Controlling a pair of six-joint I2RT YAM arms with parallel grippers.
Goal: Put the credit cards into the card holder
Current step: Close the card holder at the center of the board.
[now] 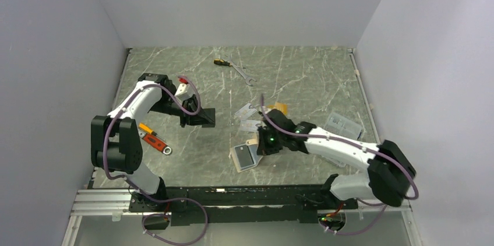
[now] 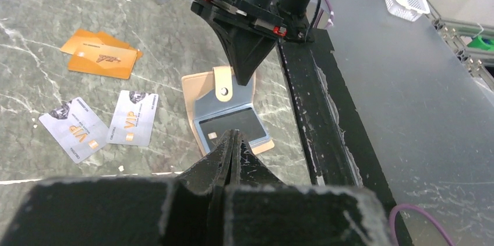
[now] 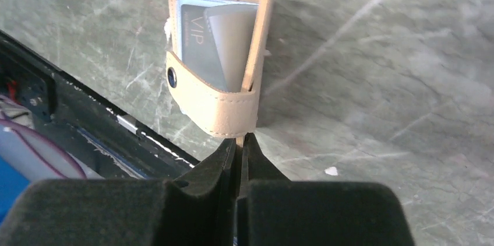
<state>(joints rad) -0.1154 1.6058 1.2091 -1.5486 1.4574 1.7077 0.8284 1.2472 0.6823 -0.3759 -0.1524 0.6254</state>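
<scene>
The card holder [image 1: 245, 157] lies open on the counter [image 1: 303, 77], in the middle of its near part, just beside the black rail at the near edge. Its long axis runs near to far with a slight tilt, and the end with the snap tab points far. A black card [image 2: 233, 127] sits in the blue inner panel, its long side along the holder.

The right gripper [image 3: 239, 141] comes in from the right. Its tips are pressed almost together, and a thin tan edge of the card holder at the tab end is pinched between them. The strap with its snap curls round just above the tips in the right wrist view.

The left gripper [image 2: 233, 141] hangs over the counter to the left of the holder, well apart from it. It points right toward the holder, with its fingers together and nothing in them.

A silver card [image 2: 133, 118] and a second silver card [image 2: 72, 129] lie flat side by side just far of the holder. An orange card [image 2: 103, 60] lies beyond them to the far right, on top of another orange piece.
</scene>
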